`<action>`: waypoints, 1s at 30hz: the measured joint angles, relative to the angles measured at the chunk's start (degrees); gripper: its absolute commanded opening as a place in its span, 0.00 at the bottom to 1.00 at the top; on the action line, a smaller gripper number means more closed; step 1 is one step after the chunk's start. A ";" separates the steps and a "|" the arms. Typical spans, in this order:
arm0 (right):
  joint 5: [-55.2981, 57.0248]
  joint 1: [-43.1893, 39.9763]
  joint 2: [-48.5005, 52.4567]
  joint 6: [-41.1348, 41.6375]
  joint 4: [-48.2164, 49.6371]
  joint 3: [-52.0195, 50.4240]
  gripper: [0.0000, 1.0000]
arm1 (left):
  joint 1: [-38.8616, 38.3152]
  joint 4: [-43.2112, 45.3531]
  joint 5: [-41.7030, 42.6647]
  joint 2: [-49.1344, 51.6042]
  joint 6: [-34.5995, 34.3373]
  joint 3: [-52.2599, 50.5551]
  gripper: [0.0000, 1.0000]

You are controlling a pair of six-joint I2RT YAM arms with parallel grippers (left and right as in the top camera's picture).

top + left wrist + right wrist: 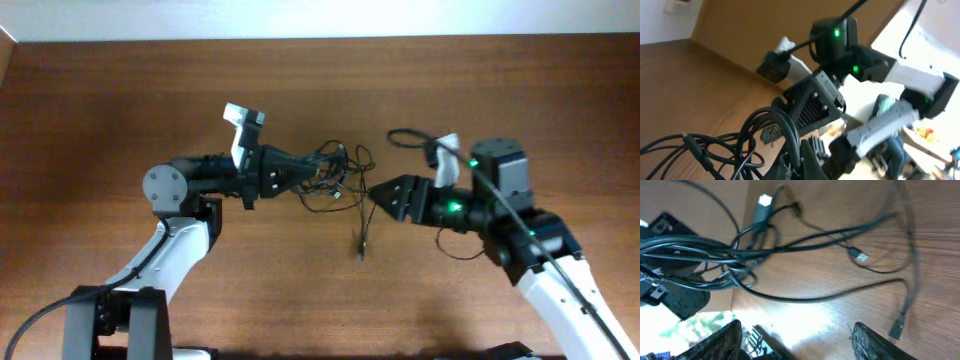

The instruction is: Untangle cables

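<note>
Brown wooden surface [100, 100]. Clamps tangled black cables [700, 246] in left gripper [303, 178]; holds right gripper [375, 195] apart, just beside them.

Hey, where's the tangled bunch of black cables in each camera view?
Overhead: cables at picture centre.
Left wrist: cables lower left, looping up toward the middle.
Right wrist: cables bundled at left, strands trailing right.
Shared landmark: the brown wooden table.

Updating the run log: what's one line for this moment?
left hand: shut on cables | right hand: open, empty | cables: tangled
</note>
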 measured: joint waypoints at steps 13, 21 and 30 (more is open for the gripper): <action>11.17 1.40 1.38 -6.49 5.38 0.00 0.74 | -0.96 0.02 4.55 0.00 12.85 0.00 0.00; 10.49 3.61 8.76 -8.15 5.90 0.00 0.73 | -4.09 0.00 4.74 0.00 15.08 0.00 0.00; 7.93 3.98 10.54 -10.58 1.99 0.00 0.73 | -4.13 0.04 4.72 0.00 15.87 -0.02 0.00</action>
